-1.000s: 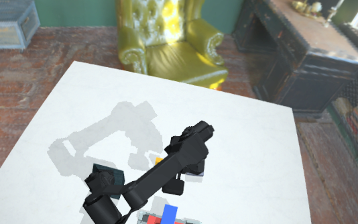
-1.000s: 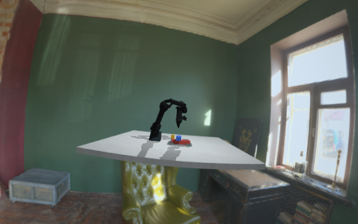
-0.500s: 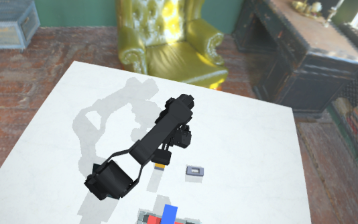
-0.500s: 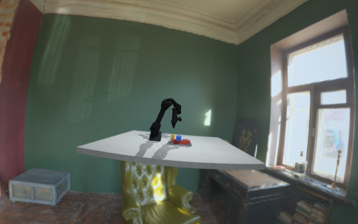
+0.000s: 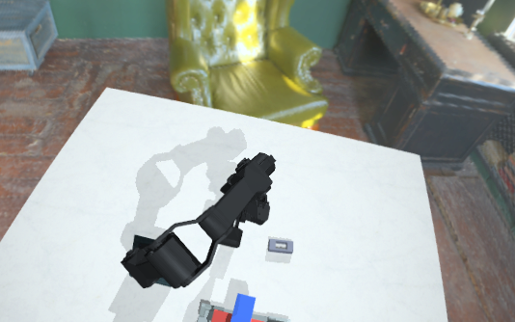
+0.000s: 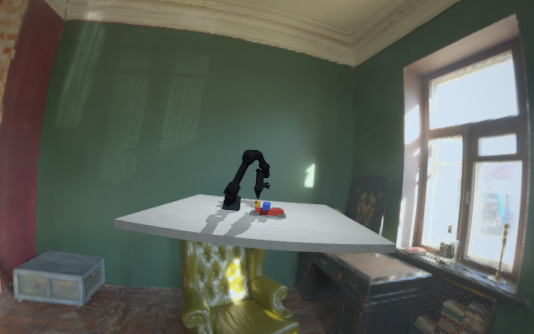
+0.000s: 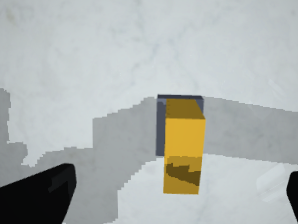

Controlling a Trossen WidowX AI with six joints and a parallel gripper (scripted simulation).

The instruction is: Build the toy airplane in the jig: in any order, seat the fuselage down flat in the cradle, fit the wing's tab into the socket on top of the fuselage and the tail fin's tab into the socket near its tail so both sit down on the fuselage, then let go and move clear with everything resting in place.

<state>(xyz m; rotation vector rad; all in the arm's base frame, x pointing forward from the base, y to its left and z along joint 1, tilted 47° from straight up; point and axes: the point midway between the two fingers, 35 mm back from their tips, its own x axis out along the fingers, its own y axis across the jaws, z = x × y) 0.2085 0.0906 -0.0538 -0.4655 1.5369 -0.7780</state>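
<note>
The yellow tail fin (image 7: 182, 143) (image 6: 257, 204) stands upright in a small grey holder on the white table; in the top view the arm hides it. My gripper (image 7: 184, 180) (image 5: 234, 237) (image 6: 259, 194) is open and empty, pointing down right above the fin, one finger on each side and well clear of it. The red fuselage (image 5: 220, 315) (image 6: 276, 212) sits in the grey jig (image 5: 204, 308) at the table's near edge, with the blue wing (image 5: 245, 306) (image 6: 266, 205) across its top.
A small grey block with a slot (image 5: 281, 246) lies on the table to the right of the gripper. The arm's base (image 5: 138, 243) stands to the left. The table (image 5: 348, 202) carries nothing else.
</note>
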